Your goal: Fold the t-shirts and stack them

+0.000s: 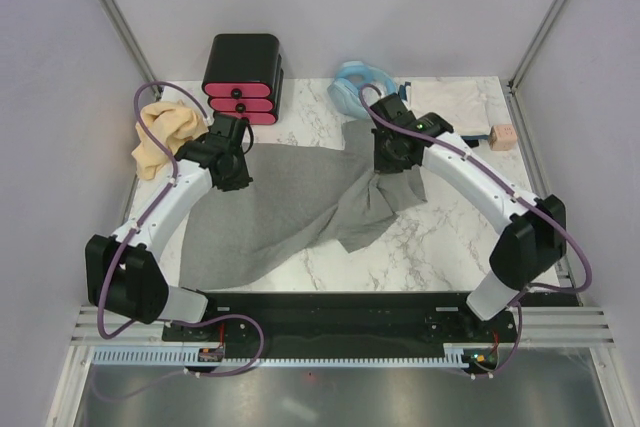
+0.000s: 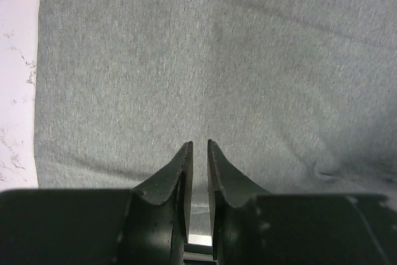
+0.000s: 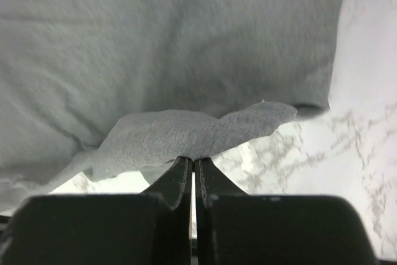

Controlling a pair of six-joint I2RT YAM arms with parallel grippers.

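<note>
A large, soft heather-grey t-shirt (image 1: 280, 212) is spread over the white marble-patterned table (image 1: 450, 242). Its long axis is laid on a diagonal, from the table's near-left corner towards the far-right corner, and most of it lies flat.

The right claw (image 3: 193, 159) is pressed together on a flap of that cloth. In the right wrist view a grey fold is seen issuing from the closed tips; from above, the fabric is drawn up into a gathered peak under the claw, right of the table's middle.

The left claw (image 2: 198, 144) is held at the shirt's far-left edge, over flat grey cloth. Its jaws are a narrow slit apart; whether cloth is pinched between them cannot be told.

A crumpled tan-yellow t-shirt (image 1: 163, 137) is seen at the far-left corner, beside a black box with pink drawers (image 1: 243, 77). A light-blue crumpled cloth (image 1: 352, 87) lies at the far edge, and a whitish t-shirt (image 1: 450, 102) towards the far-right corner, stacked on a dark-blue one.

The step is judged to be the spreading of the grey shirt — no fold is made yet. The coming move is judged to turn on one relation: the shirt's bulk lies to the near-left of the right claw, along the diagonal. A pull towards the far-right corner would therefore run along the long axis, while the loose near-left end is nearer the left arm.
</note>
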